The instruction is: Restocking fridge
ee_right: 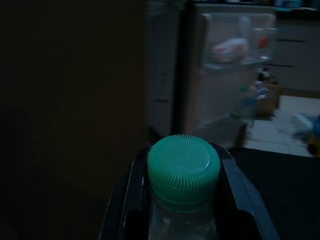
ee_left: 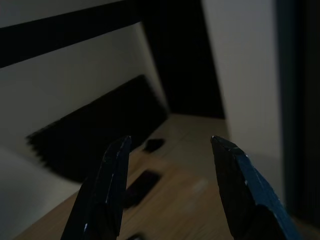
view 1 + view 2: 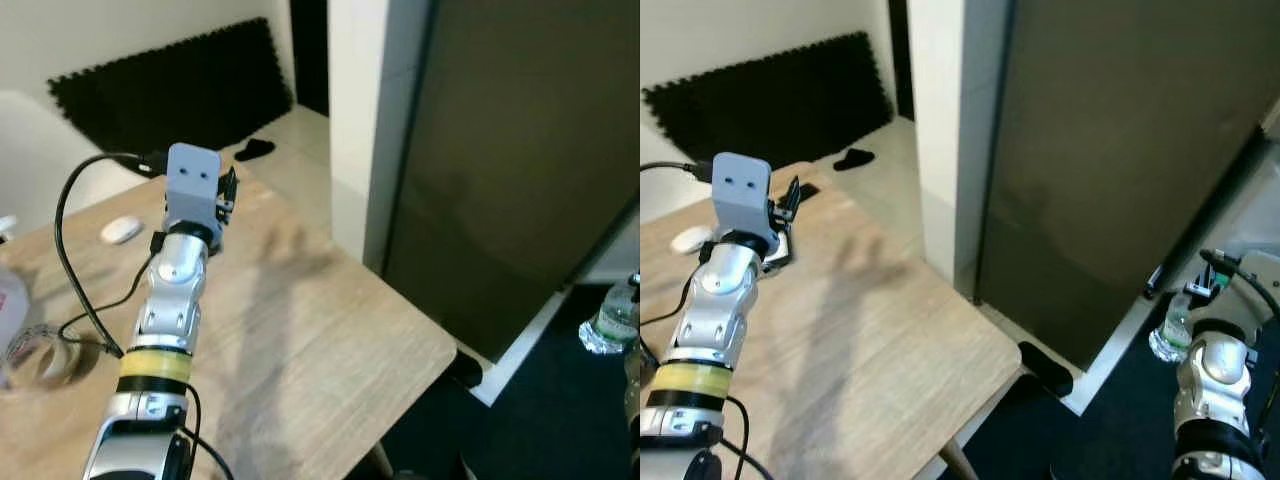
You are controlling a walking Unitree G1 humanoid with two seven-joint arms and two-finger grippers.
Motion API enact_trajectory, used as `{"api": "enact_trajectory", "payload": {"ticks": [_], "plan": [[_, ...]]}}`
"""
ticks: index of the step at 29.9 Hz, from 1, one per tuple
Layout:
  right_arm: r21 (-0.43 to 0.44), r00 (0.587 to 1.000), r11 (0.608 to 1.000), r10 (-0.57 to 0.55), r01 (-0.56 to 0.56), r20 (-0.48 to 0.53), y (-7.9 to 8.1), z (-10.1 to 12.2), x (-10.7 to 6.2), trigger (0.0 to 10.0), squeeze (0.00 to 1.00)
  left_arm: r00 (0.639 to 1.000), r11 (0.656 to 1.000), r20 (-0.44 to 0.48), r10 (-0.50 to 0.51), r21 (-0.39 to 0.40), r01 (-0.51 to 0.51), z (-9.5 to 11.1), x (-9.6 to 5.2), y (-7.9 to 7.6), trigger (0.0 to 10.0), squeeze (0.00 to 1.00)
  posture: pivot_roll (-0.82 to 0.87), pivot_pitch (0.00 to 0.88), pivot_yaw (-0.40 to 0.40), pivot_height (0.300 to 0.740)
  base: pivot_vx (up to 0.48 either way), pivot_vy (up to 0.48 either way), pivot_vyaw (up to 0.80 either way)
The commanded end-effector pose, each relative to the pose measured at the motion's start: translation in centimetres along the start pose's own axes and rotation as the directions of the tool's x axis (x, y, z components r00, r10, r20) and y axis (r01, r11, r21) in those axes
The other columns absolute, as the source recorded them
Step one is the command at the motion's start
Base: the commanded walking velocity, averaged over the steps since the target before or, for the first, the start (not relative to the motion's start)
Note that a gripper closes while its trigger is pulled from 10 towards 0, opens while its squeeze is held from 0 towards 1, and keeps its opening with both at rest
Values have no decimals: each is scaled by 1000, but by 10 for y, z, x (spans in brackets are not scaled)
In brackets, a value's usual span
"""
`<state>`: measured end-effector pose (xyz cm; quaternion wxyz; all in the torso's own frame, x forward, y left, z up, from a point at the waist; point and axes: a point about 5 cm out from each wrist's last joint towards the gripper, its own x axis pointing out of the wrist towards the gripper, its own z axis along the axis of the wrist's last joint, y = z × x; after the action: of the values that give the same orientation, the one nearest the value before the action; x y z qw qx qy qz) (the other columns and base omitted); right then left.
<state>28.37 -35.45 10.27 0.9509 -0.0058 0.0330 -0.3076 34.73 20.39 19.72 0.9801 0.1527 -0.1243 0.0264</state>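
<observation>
1. Left eye view: left pincer hovers over the bench; the tall dark fridge door stands close beside the bench, a likely snag.
2. Right eye view: the bottle sits low by the right arm.
3. Left wrist view: fingers wide apart, empty.
4. Right wrist view: right pincer clamps the bottle below its green cap; a neck grip could slip. An open fridge shows beyond.

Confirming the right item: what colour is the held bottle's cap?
Green, ribbed cap; clearest in the right wrist view.
</observation>
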Motion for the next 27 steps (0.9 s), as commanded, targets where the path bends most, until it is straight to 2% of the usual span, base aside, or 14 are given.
{"api": "enact_trajectory", "payload": {"ticks": [1,27], "plan": [[2,1000,1000,1,-1,21,0,4,2,10000,0,1000,1000,1,-6,-7,6,-1,1,-4,10000,0,59,0,0,740,0,0,-763],[0,1000,1000,10,-10,16,2,2,3,10000,0,1000,1000,6,-6,-16,6,0,2,-8,10000,0,61,0,-9,740,0,0,-763]]}}
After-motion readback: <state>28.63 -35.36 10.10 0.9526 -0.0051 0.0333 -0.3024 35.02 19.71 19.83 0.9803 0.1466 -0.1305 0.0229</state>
